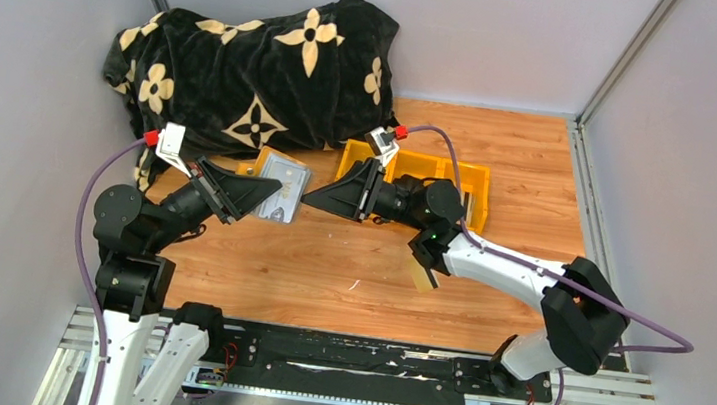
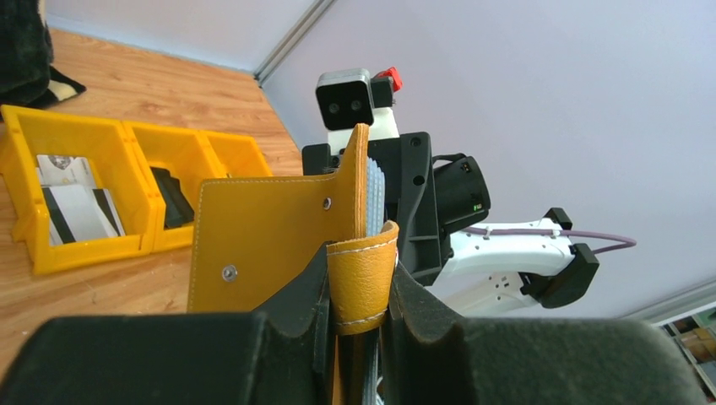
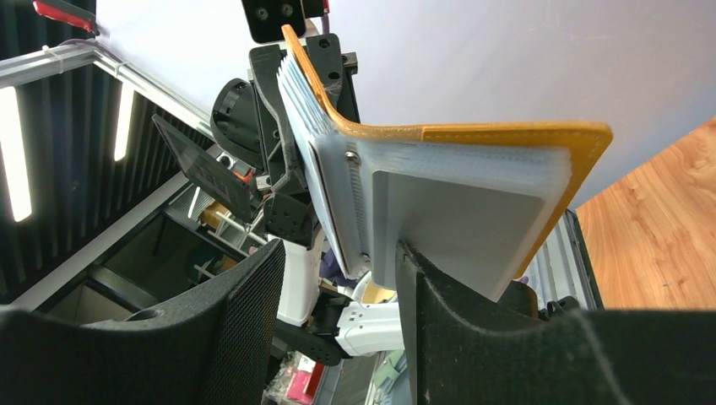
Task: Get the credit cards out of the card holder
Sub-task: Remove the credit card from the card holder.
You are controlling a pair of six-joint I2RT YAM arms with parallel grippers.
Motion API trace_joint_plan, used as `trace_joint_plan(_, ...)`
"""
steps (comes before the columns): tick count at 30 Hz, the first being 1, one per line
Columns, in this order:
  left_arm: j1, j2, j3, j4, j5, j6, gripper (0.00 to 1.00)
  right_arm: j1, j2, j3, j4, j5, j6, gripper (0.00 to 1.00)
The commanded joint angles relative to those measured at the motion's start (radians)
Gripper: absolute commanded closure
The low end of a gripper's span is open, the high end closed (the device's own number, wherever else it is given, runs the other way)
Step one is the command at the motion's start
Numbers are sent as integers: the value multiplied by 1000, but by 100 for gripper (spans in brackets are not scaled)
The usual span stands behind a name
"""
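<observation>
The mustard-tan card holder point(image 1: 284, 183) hangs open above the table between my two grippers. My left gripper point(image 2: 361, 283) is shut on its tan strap point(image 2: 363, 274), and the outer flap point(image 2: 262, 245) stands upright to the left. In the right wrist view the holder point(image 3: 507, 135) shows a stack of clear pockets point(image 3: 456, 219) with pale cards inside. My right gripper point(image 3: 338, 274) is open at the pockets' lower edge, its right finger point(image 3: 439, 312) touching the stack. Pale credit cards with dark stripes point(image 2: 72, 202) lie in the yellow bin's left compartment.
The yellow three-compartment bin point(image 1: 477, 180) sits behind the right gripper point(image 1: 313, 198); a black folded item point(image 2: 173, 198) lies in its middle compartment. A black blanket with tan flowers point(image 1: 259, 61) is heaped at the back left. Grey walls enclose the wooden table.
</observation>
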Motion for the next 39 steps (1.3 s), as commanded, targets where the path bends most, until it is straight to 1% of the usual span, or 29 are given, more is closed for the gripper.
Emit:
trace_joint_plan(1,-6,-4,32,28,22,-8,100,27,28,65,26,-36,-5,45)
trace_joint_plan(5,-6,-5,28,28,23,-5,100,29,29,63,61,-39,10,47)
trace_joint_plan(9,-6,-6,20,31,21,-3,100,30,23,61,60,-40,10,50)
trace_joint_plan(14,-6,-8,14,30,18,-4,100,31,17,63,33,-40,-9,51)
trace_joint_plan(19,-6,-10,18,26,21,-7,100,32,53,81,56,-36,7,51)
trace_joint_plan(23,-6,-14,13,14,20,-2,100,32,93,127,94,-39,37,52)
trace_joint_plan(26,-6,-17,8,11,19,1,100,35,113,156,103,-41,46,55)
trace_joint_plan(29,-6,-19,-3,7,18,1,100,39,125,161,131,-27,57,63)
trace_joint_plan(31,-6,-20,-12,8,17,2,100,39,144,161,180,-11,85,69)
trace_joint_plan(34,-6,-18,-21,5,13,0,100,41,180,165,251,9,134,75)
trace_joint_plan(36,-6,-17,-22,6,14,-3,96,41,198,171,273,14,151,82)
trace_joint_plan(39,-6,-20,-26,5,16,-4,88,42,198,169,264,20,148,95)
